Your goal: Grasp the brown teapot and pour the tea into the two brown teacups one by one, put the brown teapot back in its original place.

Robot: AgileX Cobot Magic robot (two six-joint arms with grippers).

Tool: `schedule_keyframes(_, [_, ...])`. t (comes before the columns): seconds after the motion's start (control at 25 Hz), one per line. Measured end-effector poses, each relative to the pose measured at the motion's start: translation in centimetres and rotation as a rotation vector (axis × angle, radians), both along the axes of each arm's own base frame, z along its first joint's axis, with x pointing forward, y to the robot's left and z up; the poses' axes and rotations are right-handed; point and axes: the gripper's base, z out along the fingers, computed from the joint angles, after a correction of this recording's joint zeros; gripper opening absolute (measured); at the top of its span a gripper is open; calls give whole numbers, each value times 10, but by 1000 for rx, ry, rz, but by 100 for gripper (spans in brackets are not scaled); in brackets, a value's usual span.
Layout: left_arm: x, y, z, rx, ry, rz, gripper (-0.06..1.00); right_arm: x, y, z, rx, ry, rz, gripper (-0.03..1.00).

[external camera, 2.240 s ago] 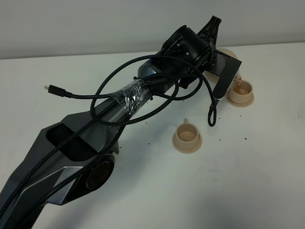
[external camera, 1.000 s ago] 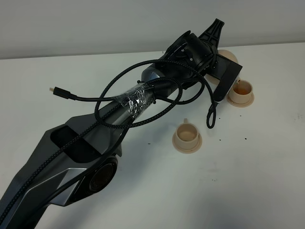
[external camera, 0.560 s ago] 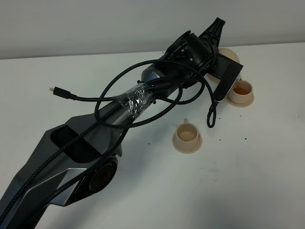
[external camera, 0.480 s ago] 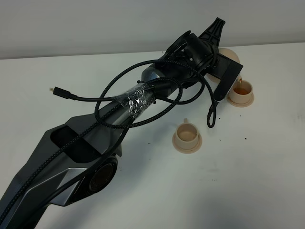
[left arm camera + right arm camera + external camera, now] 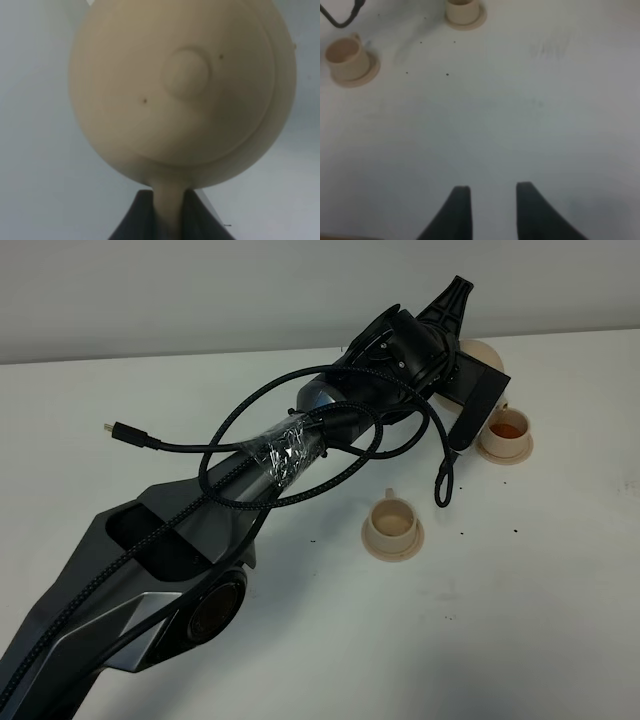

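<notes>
My left arm [image 5: 390, 350] reaches across to the far right of the table. Its gripper [image 5: 167, 202] is shut on the loop handle of the brown teapot [image 5: 180, 90], whose lid and knob fill the left wrist view. In the high view only a part of the teapot [image 5: 485, 355] shows past the wrist, just behind the far teacup [image 5: 505, 430], which holds orange tea. The near teacup [image 5: 392, 525] stands on its saucer and looks empty. My right gripper [image 5: 490, 192] is open over bare table, well away from both teacups [image 5: 347, 60]. The original place is hidden.
A black braided cable loop [image 5: 440, 480] hangs from the left arm between the two cups, and a loose plug [image 5: 110, 428] sticks out to the left. Small dark specks dot the white table [image 5: 520, 620]. A grey wall runs behind the table.
The left arm rose and shifted slightly right with the teapot, then stayed put. A thin stream fell into the far teacup, and its tea now looks fuller and darker.
</notes>
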Motion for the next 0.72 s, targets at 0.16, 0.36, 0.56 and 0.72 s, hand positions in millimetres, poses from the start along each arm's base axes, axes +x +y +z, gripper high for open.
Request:
schedule_keyframes(0.16, [0,0,0,1,-6,-4,12,0,0,0,0,0,0,24])
schedule_keyframes(0.36, [1,-1,2,5,-24,-12,12,0,0,0,0,0,0,24])
schedule_keyframes(0.56, [1,-2,2,-2,-33,-19,12,0,0,0,0,0,0,24])
schedule_keyframes(0.72, [1,-3,3,-5,-37,-23,12,0,0,0,0,0,0,24])
